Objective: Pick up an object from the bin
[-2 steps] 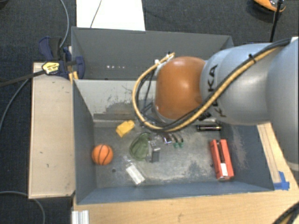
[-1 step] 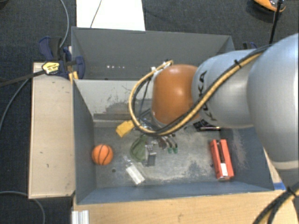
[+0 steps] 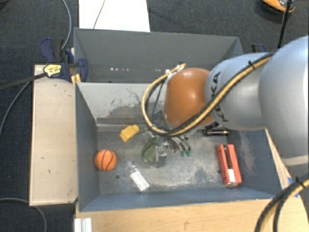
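My gripper [image 3: 161, 152] hangs low over the middle of the bin floor, below the arm's orange cover. A dull green rounded thing [image 3: 149, 153] lies right against its left side, partly hidden by it. A small yellow block [image 3: 129, 132] rests up and to the left of the gripper. A clear, whitish packet [image 3: 139, 179] lies below and to the left, near the front wall. Small green bits [image 3: 185, 152] show just right of the gripper.
An orange ball [image 3: 105, 160] sits by the left wall. A red flat box [image 3: 228, 165] lies at the right, and a thin black stick [image 3: 216, 132] above it. The arm and its cables cover the bin's back right.
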Available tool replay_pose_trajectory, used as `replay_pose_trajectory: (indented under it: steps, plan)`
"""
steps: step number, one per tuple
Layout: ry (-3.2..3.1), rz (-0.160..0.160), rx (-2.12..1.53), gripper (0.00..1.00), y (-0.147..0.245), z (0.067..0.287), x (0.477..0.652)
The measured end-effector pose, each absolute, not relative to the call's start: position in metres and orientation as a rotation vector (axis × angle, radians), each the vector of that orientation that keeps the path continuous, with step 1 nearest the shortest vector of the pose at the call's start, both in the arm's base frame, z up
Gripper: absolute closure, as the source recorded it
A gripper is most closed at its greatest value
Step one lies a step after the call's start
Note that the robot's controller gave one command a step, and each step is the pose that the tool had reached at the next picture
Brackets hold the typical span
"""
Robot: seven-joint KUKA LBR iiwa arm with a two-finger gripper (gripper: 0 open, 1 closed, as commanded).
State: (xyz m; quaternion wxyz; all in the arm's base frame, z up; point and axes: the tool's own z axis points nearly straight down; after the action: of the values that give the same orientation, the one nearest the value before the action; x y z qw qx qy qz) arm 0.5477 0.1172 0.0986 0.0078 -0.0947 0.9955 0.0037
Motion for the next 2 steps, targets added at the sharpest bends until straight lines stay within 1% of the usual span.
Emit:
replay_pose_trajectory:
  steps: [1,2]
  plan:
    - [3.112,0.012,-0.295,1.00,0.117,0.099,0.548]
    - [3.117,0.010,-0.297,1.00,0.123,0.138,0.546]
